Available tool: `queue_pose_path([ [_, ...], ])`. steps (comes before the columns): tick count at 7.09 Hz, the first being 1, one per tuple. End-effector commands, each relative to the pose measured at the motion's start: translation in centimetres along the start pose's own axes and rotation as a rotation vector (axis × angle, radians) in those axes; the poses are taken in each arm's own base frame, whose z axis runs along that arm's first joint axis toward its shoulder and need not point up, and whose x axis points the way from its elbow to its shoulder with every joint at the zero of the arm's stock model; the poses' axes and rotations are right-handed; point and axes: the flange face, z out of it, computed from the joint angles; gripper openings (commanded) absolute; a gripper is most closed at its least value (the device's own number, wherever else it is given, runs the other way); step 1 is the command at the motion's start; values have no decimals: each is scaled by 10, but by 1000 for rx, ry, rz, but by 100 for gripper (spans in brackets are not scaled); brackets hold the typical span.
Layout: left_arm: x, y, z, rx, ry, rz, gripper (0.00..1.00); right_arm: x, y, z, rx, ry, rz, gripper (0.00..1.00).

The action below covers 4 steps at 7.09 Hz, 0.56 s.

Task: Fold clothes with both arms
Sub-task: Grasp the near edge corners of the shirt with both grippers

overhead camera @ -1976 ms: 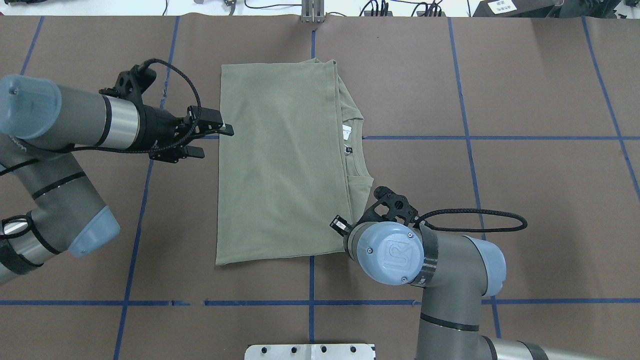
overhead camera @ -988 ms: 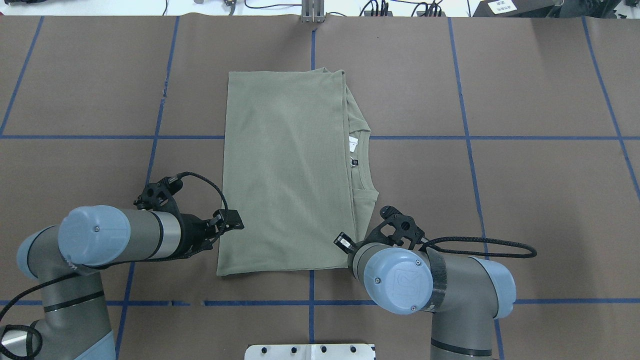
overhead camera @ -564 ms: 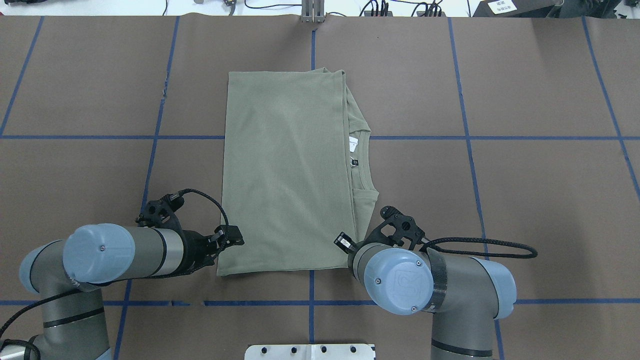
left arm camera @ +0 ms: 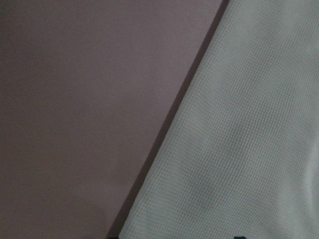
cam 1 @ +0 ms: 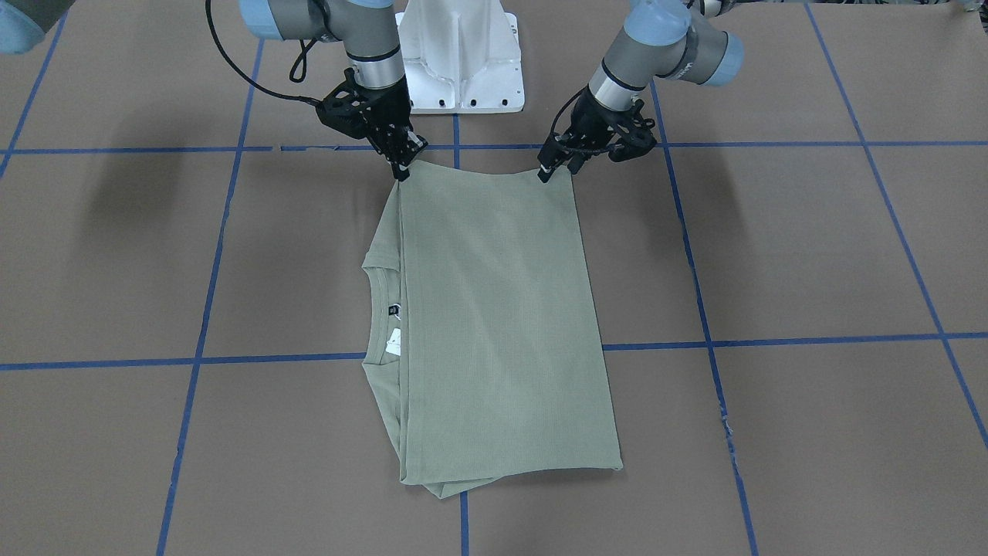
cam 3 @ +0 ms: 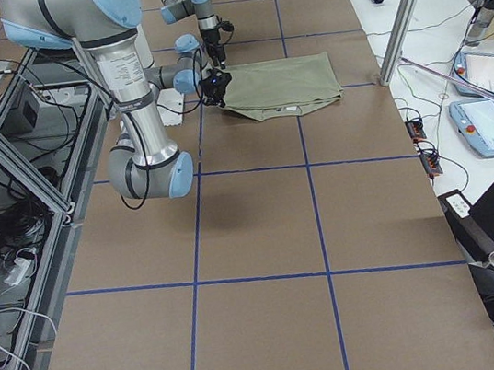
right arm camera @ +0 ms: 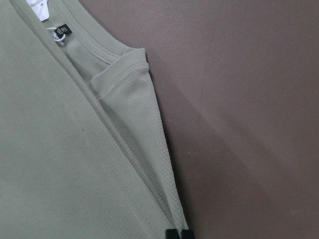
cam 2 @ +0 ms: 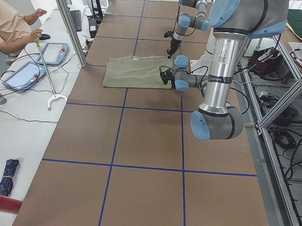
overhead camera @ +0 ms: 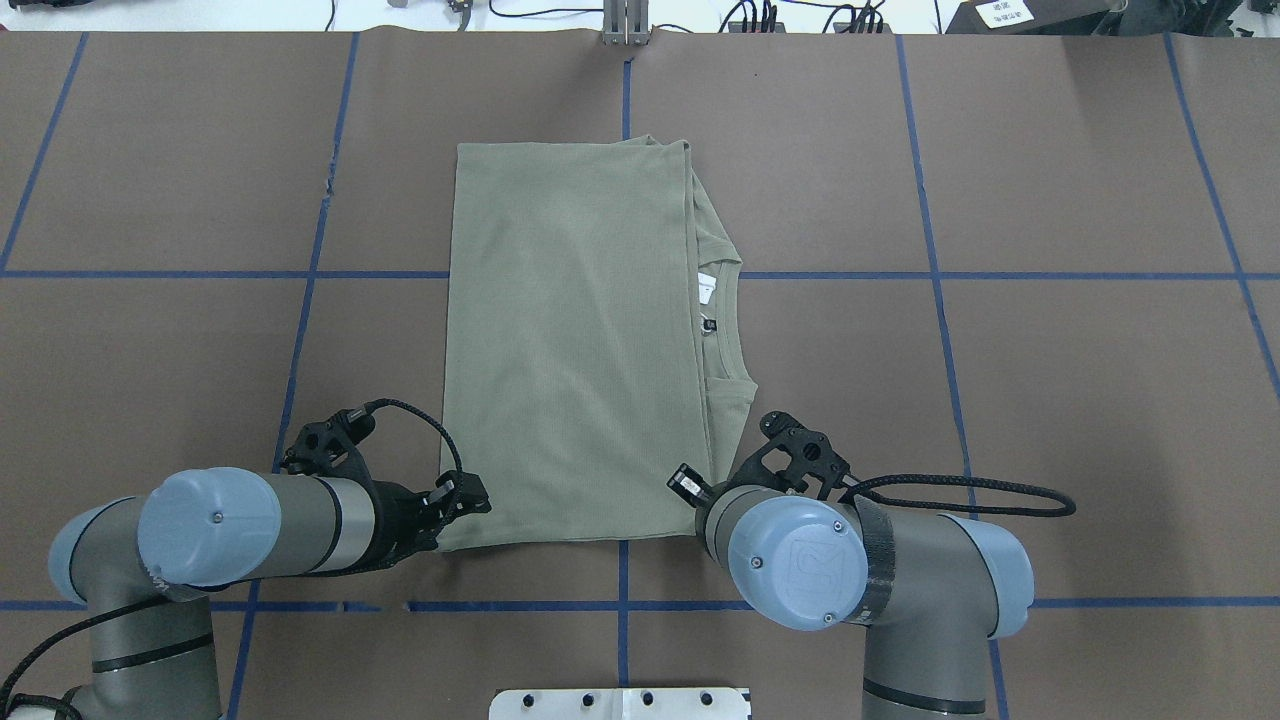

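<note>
Brown table (overhead camera: pixel 1000 400): one folded shirt (overhead camera: pixel 570 340), two arms (overhead camera: pixel 250 525) (overhead camera: pixel 900 580)

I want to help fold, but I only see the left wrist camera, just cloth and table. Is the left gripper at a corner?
Observer: Yes, the left gripper is at the near left corner of the shirt, by its plain folded edge.
Operator: Where's the other gripper?
Observer: The right gripper is at the other near corner, on the side with the collar.
Operator: Anything sticking out?
Observer: A white tag peeks out at the collar.
</note>
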Motion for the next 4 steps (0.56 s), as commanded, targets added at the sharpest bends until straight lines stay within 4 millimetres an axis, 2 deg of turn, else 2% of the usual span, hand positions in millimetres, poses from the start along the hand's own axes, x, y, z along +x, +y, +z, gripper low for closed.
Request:
queue_pose_path([
  [1,-4,3,2,-3,-8,1,79,0,0,-1,0,-1,0,0],
  [2,-5,6,3,-9,-13,4,84,0,0,-1,0,-1,0,0],
  [4,-9,6,4,-10,-20,-6,82,-2,1,-2,-4,-5,0,0],
])
